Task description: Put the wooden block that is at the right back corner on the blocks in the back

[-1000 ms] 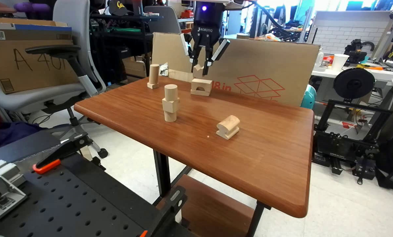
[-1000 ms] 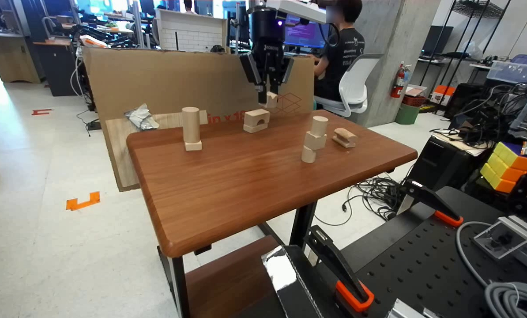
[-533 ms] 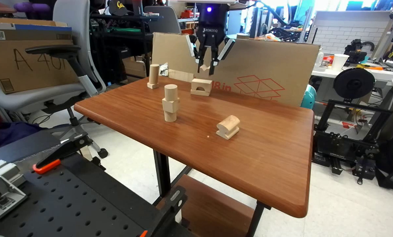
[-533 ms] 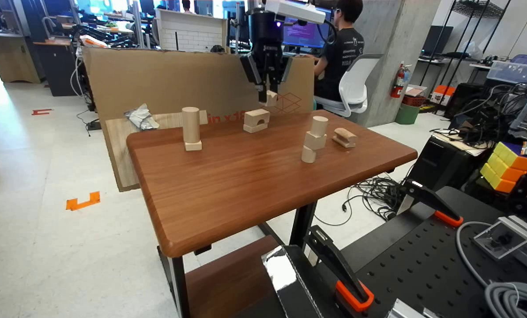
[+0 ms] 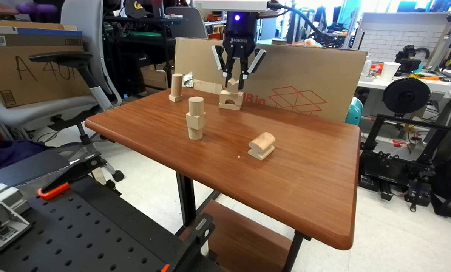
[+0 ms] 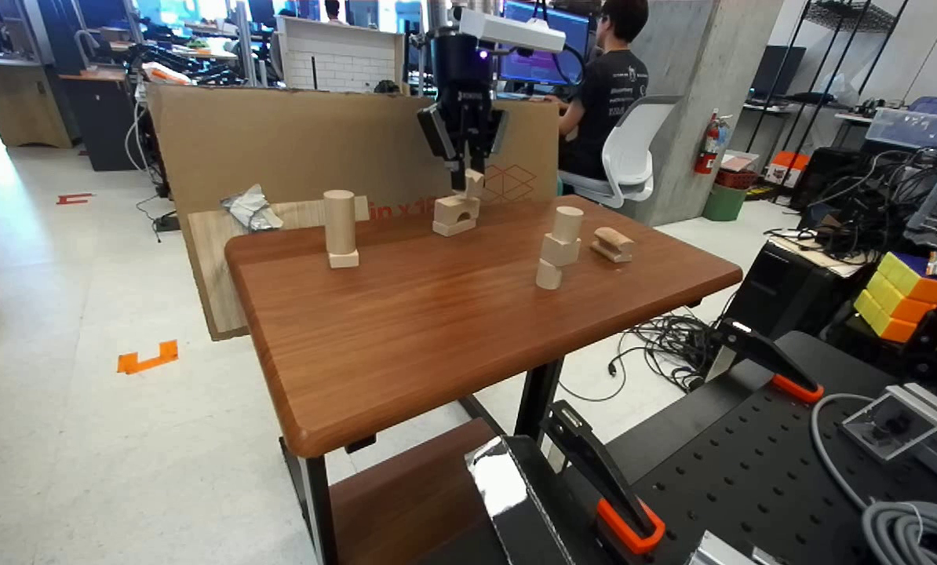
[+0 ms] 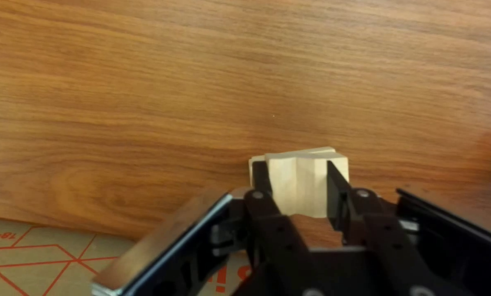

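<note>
The small notched wooden block is between the fingertips of my gripper, which is shut on it. It sits directly over the blocks in the back, an arch-cut block lying on a thin slab. In both exterior views its underside appears to meet the arch block's top. From the wrist view, the held wooden block covers most of the pieces beneath, with only pale edges showing behind it. One finger hides part of its side.
A cylinder on a small base stands at the table's far left in an exterior view. Closer in is a three-piece stack. A rounded oblong block lies on the table. Upright cardboard borders the back edge.
The gripper has come down with the wooden block, from hanging above the arch block to its top. It shifted slightly left in both exterior views over the last half second. The grip stayed shut.
</note>
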`<state>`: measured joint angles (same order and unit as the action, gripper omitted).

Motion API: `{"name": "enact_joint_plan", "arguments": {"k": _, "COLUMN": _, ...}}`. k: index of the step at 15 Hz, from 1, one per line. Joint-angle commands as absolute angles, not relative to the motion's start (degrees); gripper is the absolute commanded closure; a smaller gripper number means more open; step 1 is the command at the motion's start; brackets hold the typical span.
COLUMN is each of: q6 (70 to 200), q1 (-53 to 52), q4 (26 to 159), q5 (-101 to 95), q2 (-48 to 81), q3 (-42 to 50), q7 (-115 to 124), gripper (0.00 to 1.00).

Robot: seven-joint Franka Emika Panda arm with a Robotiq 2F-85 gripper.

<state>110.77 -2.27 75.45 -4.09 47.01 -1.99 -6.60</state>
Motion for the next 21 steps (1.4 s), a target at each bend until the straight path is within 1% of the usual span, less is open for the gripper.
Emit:
{"name": "enact_joint_plan", "arguments": {"k": 1, "q6": 107.67, "q1": -3.34, "q4": 71.43, "q5": -5.06, "q2": 49.02, "q3": -1.59, "q7": -6.37, "gripper": 0.92}}
{"name": "enact_joint_plan", "arguments": {"k": 11, "q6": 106.03, "q1": -4.14, "q4": 68.74, "q5": -6.64, "q2": 51.1, "q3": -1.26, "q7": -6.39, "gripper": 0.92}}
{"name": "enact_joint_plan", "arguments": {"k": 12, "q6": 106.05, "q1": -4.17, "q4": 68.62, "q5": -6.66, "q2": 51.12, "q3": -1.29, "q7": -6.45, "gripper": 0.83}}
{"name": "enact_joint_plan", "arguments": {"k": 13, "q6": 106.01, "q1": -4.21, "q4": 68.39, "q5": -6.68, "q2": 51.17, "q3": -1.31, "q7": -6.45, "gripper": 0.72}}
{"name": "enact_joint_plan", "arguments": {"k": 14, "q6": 105.85, "q1": -4.26, "q4": 68.15, "q5": -6.71, "q2": 51.21, "q3": -1.3, "q7": -6.44, "gripper": 0.42}}
{"name": "enact_joint_plan", "arguments": {"k": 15, "q6": 105.6, "q1": -4.4, "q4": 67.94, "q5": -6.83, "q2": 51.24, "q3": -1.2, "q7": -6.22, "gripper": 0.4}}
{"name": "enact_joint_plan", "arguments": {"k": 16, "q6": 105.58, "q1": -4.52, "q4": 67.9, "q5": -7.13, "q2": 51.17, "q3": -1.08, "q7": -6.26, "gripper": 0.34}}
{"name": "enact_joint_plan", "arguments": {"k": 19, "q6": 105.96, "q1": -4.45, "q4": 69.51, "q5": -7.79, "q2": 49.23, "q3": -1.19, "q7": -6.64, "gripper": 0.11}}
{"name": "enact_joint_plan", "arguments": {"k": 20, "q6": 106.29, "q1": -4.18, "q4": 70.63, "q5": -7.45, "q2": 47.98, "q3": -1.52, "q7": -6.86, "gripper": 0.04}}
{"name": "enact_joint_plan", "arguments": {"k": 21, "q6": 107.77, "q1": -3.98, "q4": 73.01, "q5": -7.22, "q2": 45.69, "q3": -1.64, "q7": -6.58, "gripper": 0.01}}
